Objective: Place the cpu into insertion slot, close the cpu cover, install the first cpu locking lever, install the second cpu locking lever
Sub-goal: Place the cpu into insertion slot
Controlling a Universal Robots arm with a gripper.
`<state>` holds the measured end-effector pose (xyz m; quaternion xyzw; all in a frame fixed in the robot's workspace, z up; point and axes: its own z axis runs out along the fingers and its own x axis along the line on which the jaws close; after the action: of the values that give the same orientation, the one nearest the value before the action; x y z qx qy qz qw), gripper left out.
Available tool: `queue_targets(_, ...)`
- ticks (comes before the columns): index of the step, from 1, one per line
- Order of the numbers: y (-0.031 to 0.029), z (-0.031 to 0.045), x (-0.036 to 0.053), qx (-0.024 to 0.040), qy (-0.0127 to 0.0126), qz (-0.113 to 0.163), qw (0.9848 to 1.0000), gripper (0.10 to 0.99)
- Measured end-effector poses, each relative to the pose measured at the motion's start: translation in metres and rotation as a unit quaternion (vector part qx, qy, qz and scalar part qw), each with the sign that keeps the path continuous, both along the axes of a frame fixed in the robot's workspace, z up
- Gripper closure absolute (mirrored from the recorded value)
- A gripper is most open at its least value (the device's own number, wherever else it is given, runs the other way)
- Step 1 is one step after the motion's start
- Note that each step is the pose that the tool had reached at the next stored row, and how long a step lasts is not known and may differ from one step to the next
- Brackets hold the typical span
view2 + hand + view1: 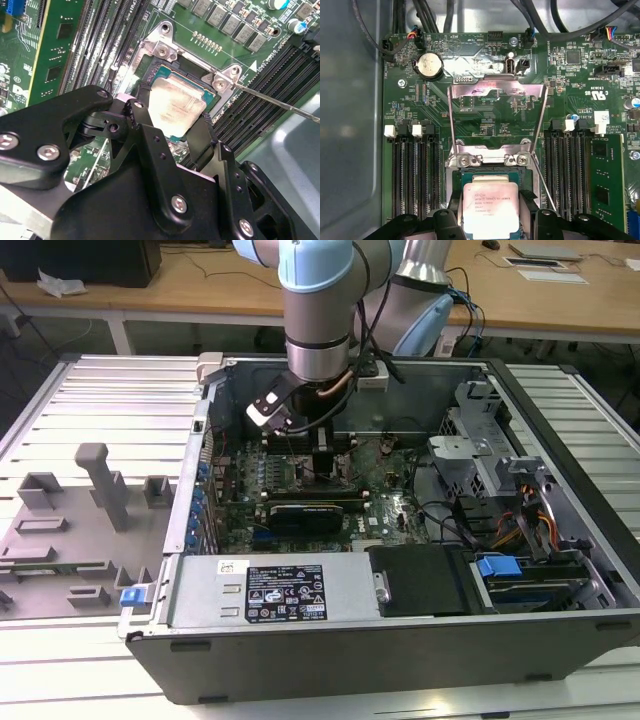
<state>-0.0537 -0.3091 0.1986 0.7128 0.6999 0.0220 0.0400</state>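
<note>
My gripper (pixel 325 455) reaches down into the open computer case over the motherboard. In both wrist views its two black fingers (pixel 137 107) sit open on opposite sides of the cpu (pixel 175 105), a flat chip with a silvery-beige top. The cpu (pixel 490 207) lies level over the insertion slot (pixel 470 175), whose dark rim (pixel 157 70) shows along the chip's far edge. Whether the chip is fully seated I cannot tell. The cpu cover (pixel 495 90) stands flipped open behind the slot. A thin locking lever (pixel 280 102) is swung away from the slot's corner.
Black memory slots (pixel 415 175) flank the socket on both sides. A green card (pixel 605 185) stands beside one bank. In the exterior view a long black card (pixel 305 510), a power supply (pixel 290 590) and drive cages (pixel 520 530) fill the case. A grey fixture tray (pixel 80 520) lies left of it.
</note>
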Motion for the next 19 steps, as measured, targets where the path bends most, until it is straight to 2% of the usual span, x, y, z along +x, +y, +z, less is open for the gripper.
queue_targets(12,0.0,0.0016,0.0001,0.0,-0.0001,0.0,1.0,0.549)
queue_targets(19,-0.0025,0.0016,0.0,-0.0004,-0.0001,-0.001,1.0,0.549)
